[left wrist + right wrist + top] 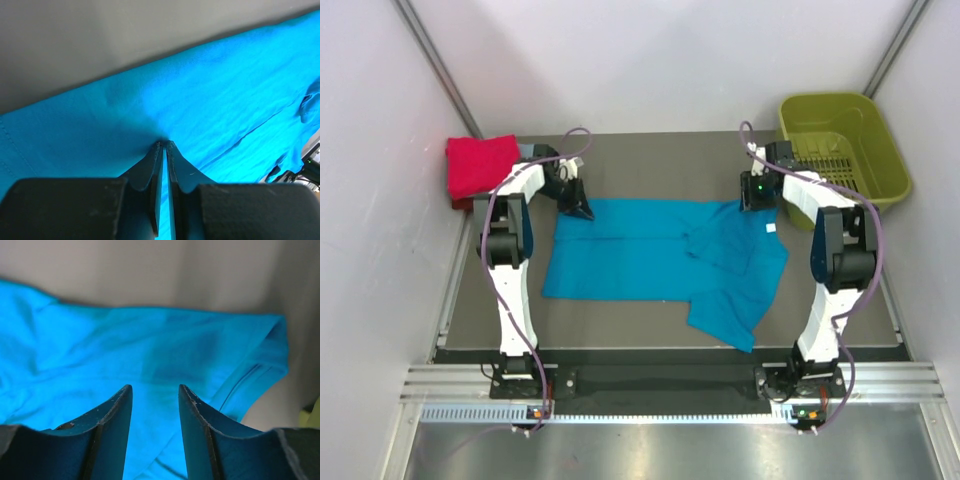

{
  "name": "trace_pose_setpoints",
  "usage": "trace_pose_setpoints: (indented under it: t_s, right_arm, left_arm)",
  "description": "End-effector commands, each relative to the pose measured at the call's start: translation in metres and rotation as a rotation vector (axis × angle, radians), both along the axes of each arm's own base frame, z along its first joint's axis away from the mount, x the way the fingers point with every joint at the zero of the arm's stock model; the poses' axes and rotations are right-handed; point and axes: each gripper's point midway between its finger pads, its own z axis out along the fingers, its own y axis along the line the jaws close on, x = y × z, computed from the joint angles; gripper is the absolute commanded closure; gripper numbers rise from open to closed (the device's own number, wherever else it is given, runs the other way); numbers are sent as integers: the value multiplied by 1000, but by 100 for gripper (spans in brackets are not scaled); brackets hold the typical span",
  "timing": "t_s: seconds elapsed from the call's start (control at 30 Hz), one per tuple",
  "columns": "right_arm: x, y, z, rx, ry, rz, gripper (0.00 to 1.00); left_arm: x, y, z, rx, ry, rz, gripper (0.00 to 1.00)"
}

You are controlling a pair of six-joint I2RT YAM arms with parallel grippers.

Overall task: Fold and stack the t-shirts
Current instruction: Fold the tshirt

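A bright teal t-shirt [640, 255] lies spread across the dark table, its right side folded over and rumpled. My left gripper [582, 208] sits at the shirt's far left corner. In the left wrist view its jaws [164, 144] are pinched together, empty, just over the teal cloth [210, 95]. My right gripper [757, 200] hangs over the shirt's far right edge. There its fingers [155, 388] stand apart with nothing between them, the teal cloth [150, 345] and a hemmed sleeve lying below. A folded red t-shirt [478, 166] rests at the far left corner of the table.
An olive-green plastic basket [842, 142] stands at the far right corner, just behind the right arm. White walls close in the table on the left, right and back. The bare table [620, 320] runs along the near side of the shirt.
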Motion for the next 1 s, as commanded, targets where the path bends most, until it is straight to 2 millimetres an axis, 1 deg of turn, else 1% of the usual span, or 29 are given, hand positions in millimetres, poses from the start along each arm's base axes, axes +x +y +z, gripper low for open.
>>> trace_pose_setpoints:
  t_s: [0.0, 0.1, 0.17, 0.2, 0.23, 0.3, 0.37, 0.4, 0.47, 0.57, 0.63, 0.67, 0.7, 0.73, 0.77, 0.8, 0.83, 0.87, 0.9, 0.93, 0.97]
  right_arm:
    - [28, -6, 11, 15, -60, -11, 58]
    - [30, -15, 5, 8, -39, -34, 58]
    - [32, -23, 5, -10, -39, -67, 57]
    - [34, -31, 8, -26, -48, -91, 57]
    - [35, -34, 10, -35, -53, -98, 56]
    - [36, -45, 11, -62, -58, -129, 56]
    - [36, -51, 5, -77, -47, -129, 56]
    - [34, -53, -2, -86, -30, -128, 55]
    - [34, -53, -7, -89, -20, -121, 56]
    - [36, -46, -20, -64, 9, -104, 56]
    - [43, -43, -19, -52, 3, -98, 56]
    - [46, -41, -26, -47, 14, -91, 56]
    - [54, -41, -19, -44, -9, -91, 56]
    - [59, -41, -19, -46, -14, -91, 56]
    - [63, -42, -24, -53, -10, -93, 56]
    - [74, -43, -17, -58, -40, -97, 56]
    - [78, -44, -17, -64, -47, -96, 56]
    - [83, -46, -21, -76, -48, -100, 56]
    - [95, -48, -11, -77, -83, -106, 56]
    - [101, -47, -9, -79, -95, -103, 56]
    - [113, -47, -4, -79, -119, -104, 56]
  left_arm:
    - [-1, 12, -26, 79, 24, -5, 87]
    - [-1, 19, -33, 121, 31, 8, 87]
    - [1, 25, -37, 161, 29, 21, 83]
    - [2, 28, -38, 179, 28, 27, 80]
    - [4, 33, -39, 207, 21, 36, 75]
    - [6, 36, -44, 232, 26, 43, 73]
    - [7, 38, -50, 244, 34, 45, 71]
    - [6, 39, -54, 246, 46, 47, 71]
    - [5, 39, -57, 246, 54, 50, 70]
    - [5, 37, -58, 235, 69, 63, 69]
    - [5, 37, -58, 215, 86, 78, 69]
    - [4, 38, -62, 213, 99, 82, 69]
    - [6, 42, -62, 220, 98, 90, 69]
    - [7, 46, -63, 224, 99, 98, 69]
    - [8, 48, -66, 231, 105, 107, 69]
    - [11, 55, -67, 244, 103, 123, 69]
    - [12, 58, -68, 253, 102, 128, 68]
    - [12, 61, -71, 260, 104, 131, 68]
    - [15, 66, -70, 267, 99, 141, 68]
    - [15, 70, -73, 276, 103, 148, 68]
    - [15, 72, -76, 280, 107, 148, 68]
